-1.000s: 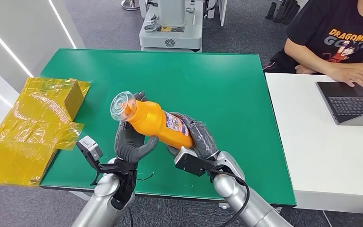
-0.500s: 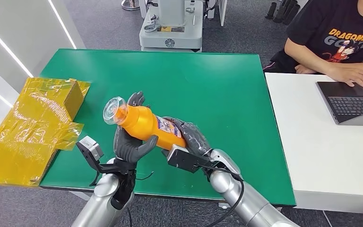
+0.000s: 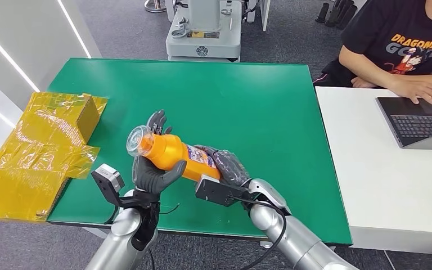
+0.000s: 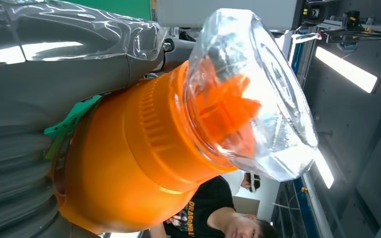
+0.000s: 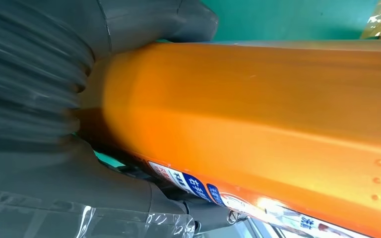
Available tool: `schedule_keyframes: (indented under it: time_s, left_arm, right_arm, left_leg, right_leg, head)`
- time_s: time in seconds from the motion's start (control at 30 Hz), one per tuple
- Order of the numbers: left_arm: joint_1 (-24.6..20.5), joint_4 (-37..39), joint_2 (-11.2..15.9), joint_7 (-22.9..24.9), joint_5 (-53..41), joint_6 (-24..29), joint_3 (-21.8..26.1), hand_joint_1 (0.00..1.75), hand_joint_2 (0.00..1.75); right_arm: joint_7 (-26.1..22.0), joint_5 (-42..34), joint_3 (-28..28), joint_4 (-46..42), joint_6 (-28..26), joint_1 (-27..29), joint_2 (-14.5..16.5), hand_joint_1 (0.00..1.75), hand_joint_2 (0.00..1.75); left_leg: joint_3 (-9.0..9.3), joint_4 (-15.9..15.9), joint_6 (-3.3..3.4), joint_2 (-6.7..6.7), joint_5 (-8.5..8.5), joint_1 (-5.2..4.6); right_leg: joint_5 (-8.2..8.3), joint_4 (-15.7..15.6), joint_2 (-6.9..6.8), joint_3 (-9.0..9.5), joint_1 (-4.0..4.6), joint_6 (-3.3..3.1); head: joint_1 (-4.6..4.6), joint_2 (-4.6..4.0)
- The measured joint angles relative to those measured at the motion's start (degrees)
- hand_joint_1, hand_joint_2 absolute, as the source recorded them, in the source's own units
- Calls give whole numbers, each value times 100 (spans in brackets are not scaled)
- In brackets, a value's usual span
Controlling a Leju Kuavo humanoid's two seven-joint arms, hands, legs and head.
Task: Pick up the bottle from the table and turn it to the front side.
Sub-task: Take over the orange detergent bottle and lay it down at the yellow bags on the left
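you are looking at the orange bottle (image 3: 174, 156) being held by your right hand above the near part of the green table (image 3: 259, 107), lying tilted with its clear cap (image 3: 138, 139) pointing away from you and toward the yellow wrapped box (image 3: 62, 121) side. your left hand (image 3: 153, 169) is open around the bottle's upper body just behind the cap, thumb extending across the front and dark fingers reaching up past the neck. your right hand (image 3: 225, 166) is holding the bottle's base end, fingers closing around it beside the printed label (image 3: 198, 156). in the left wrist view the clear cap (image 4: 248, 94) is sitting over an orange spout, with the bottle's shoulder (image 4: 129, 163) pressing against the grey thumb. in the right wrist view the bottle's orange side (image 5: 258, 109) is lying in the palm, label strip (image 5: 193, 186) running along its edge. beyond the bottle, off the table's far right corner, a person (image 3: 394, 50) is sitting at a white desk (image 3: 371, 169), hand resting on a laptop (image 3: 416, 121).
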Motion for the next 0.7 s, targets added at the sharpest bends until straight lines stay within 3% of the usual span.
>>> schedule_keyframes:
  time_s: [0.13, 0.17, 0.27, 0.3, 0.7]
  left_arm:
    - [12, 0, -1, 0, -28, 15, 23, 0, 175]
    - [18, 0, -1, -1, -58, 22, 26, 32, 175]
    - [35, 0, -1, -2, -187, 17, 29, 163, 175]
    - [41, 0, -1, -2, -231, 3, 29, 175, 175]
    - [61, 0, -7, -17, -595, -208, 32, 175, 175]
  right_arm:
    - [4, 63, 6, 8, 2, 14, -5, 175, 175]
    - [9, 88, 7, 8, -2, 21, -8, 175, 175]
    - [46, 174, 7, -8, -28, 63, -18, 175, 175]
    - [63, 203, 7, -21, -38, 84, -24, 175, 175]
    - [63, 392, -107, -103, 64, 199, -52, 175, 175]
  left_leg:
    - [0, 0, 0, 0, 0, 0]
    - [0, 0, 0, 0, 0, 0]
    - [0, 0, 0, 0, 0, 0]
    - [0, 0, 0, 1, 0, 0]
    - [0, 0, 0, 1, 0, 0]
  right_leg:
    - [0, 0, 0, 0, 0, 0]
    - [0, 0, 0, -1, 0, 0]
    - [0, 0, 0, -1, 0, 0]
    - [0, -1, 0, -1, 0, 0]
    - [0, 0, 2, -2, 0, 0]
  head:
    - [0, 0]
    - [0, 0]
    - [1, 0]
    - [1, 0]
    - [1, 0]
